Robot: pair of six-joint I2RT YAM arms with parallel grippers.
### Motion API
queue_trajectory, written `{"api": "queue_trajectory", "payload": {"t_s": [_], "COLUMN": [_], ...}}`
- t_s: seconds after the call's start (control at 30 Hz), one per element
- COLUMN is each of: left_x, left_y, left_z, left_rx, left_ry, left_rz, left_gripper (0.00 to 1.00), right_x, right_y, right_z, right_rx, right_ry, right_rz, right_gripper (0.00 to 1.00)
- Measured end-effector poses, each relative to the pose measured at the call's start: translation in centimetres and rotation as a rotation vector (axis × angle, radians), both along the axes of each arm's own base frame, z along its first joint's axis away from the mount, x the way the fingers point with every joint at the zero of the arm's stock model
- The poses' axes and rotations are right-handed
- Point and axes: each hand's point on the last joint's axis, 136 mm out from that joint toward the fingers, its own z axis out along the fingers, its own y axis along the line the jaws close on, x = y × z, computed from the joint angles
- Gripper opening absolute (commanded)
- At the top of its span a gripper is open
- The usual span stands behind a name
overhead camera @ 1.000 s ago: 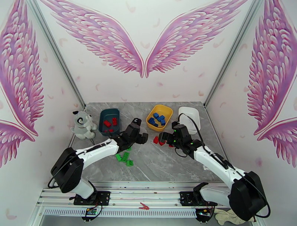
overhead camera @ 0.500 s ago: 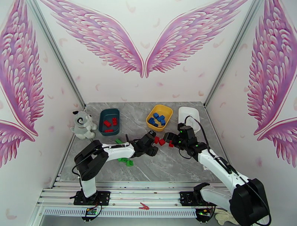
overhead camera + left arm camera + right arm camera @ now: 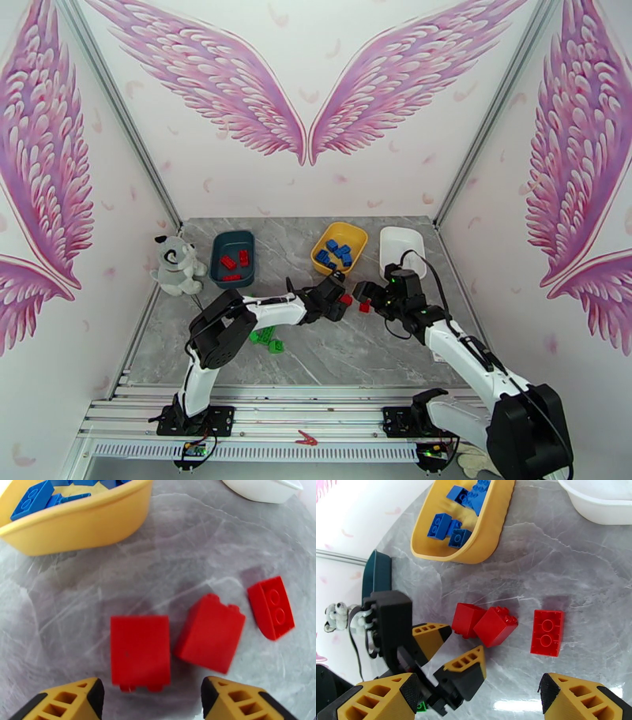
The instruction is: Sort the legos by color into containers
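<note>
Left pincer [image 3: 150, 699] and right pincer [image 3: 477, 689] both gape empty near three red legos [image 3: 209, 634]; three trays [image 3: 363, 239] behind.

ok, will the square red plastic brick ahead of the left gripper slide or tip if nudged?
Likely rigid, light: the square red plastic brick looks solidly moulded. On its side on the polished grey tabletop, it should slide, not tip. The second red brick beside it may get bumped.

left hand [image 3: 336, 294]: swung right to red legos [image 3: 140, 649] | jaws narrower | right hand [image 3: 363, 293]: edged right
</note>
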Motion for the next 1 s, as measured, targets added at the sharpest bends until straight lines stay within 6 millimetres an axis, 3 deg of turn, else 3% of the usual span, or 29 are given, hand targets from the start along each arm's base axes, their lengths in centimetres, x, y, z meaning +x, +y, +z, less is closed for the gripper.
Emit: {"api": "queue_trajectory", "payload": {"t_s": [0.27, 0.43, 0.6, 0.77, 0.9, 1.0], "left_x": [1.8, 2.0, 1.8, 0.1, -0.6, 0.4], "left_y": [0.2, 0.2, 0.3, 2.6, 5.4, 8.3], "left_z": [-0.7, -0.7, -0.6, 0.2, 3.1, 6.0], "left_rx": [0.017, 0.016, 0.001, 0.002, -0.034, -0.079], "left_ry": [0.004, 0.006, 0.005, 0.009, -0.015, -0.054], "left_rz": [0.028, 0.026, 0.026, 0.036, 0.065, 0.128], "left_gripper": [0.52, 0.4, 0.36, 0.35, 0.35, 0.35], "right_x": [-0.1, -0.1, -0.2, -0.2, -0.1, -0.3], "right_y": [-0.1, 0.0, 0.1, 0.6, 2.1, 4.7], "right_z": [0.3, 0.3, 0.2, 0.2, 0.5, 0.1], "right_rx": [0.016, 0.02, 0.023, 0.05, 0.099, 0.116], "right_ry": [-0.01, -0.008, -0.01, -0.025, -0.045, -0.026], "right_rz": [-0.004, 0.0, 0.004, 0.026, 0.088, 0.181], "right_gripper": [0.86, 0.86, 0.85, 0.85, 0.83, 0.83]}}
